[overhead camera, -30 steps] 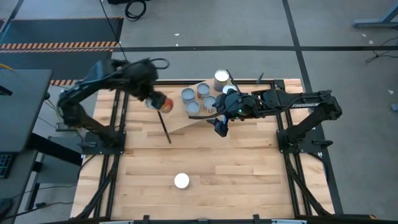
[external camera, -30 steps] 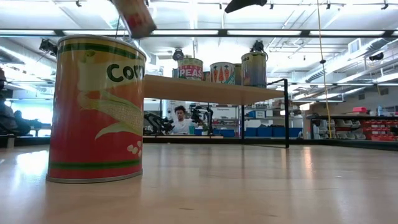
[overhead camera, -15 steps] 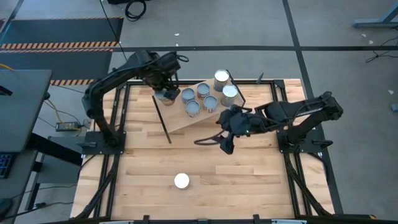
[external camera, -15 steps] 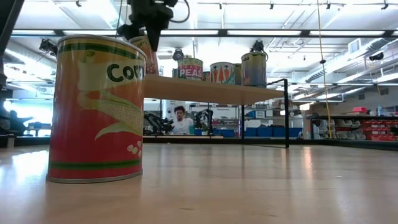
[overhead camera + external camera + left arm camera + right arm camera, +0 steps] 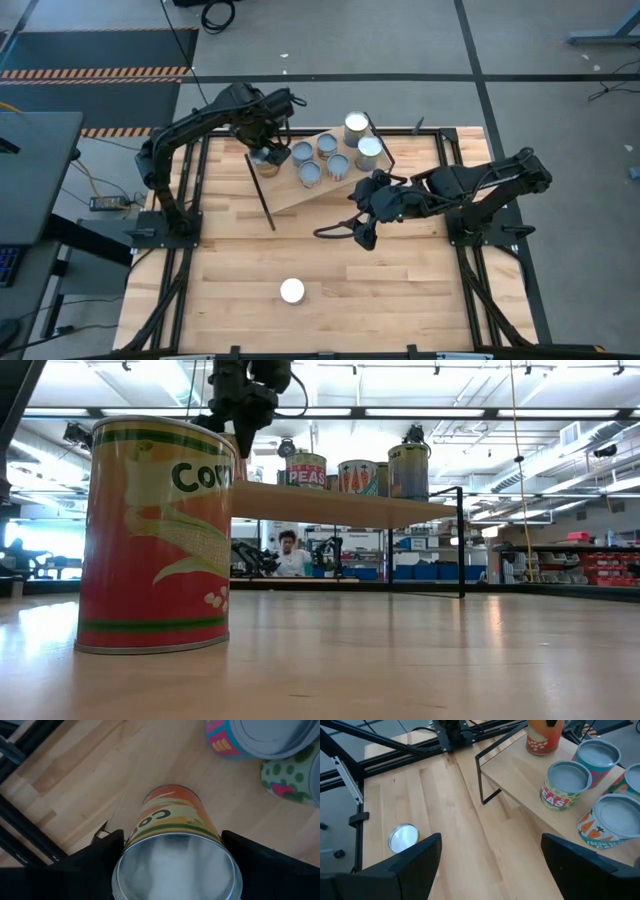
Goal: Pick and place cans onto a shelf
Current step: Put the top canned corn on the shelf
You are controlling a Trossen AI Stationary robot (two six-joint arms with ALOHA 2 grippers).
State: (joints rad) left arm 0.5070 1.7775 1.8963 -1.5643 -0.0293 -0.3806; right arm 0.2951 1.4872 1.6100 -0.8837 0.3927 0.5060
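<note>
One corn can [image 5: 175,850] being released by left gripper [image 5: 264,152] at shelf [image 5: 290,195] end, right gripper [image 5: 362,232] released.

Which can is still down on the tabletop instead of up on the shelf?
The lone corn can standing near the table's front edge, well clear of both arms. The other cans sit on the shelf, including the one being released there by the left gripper.
</note>
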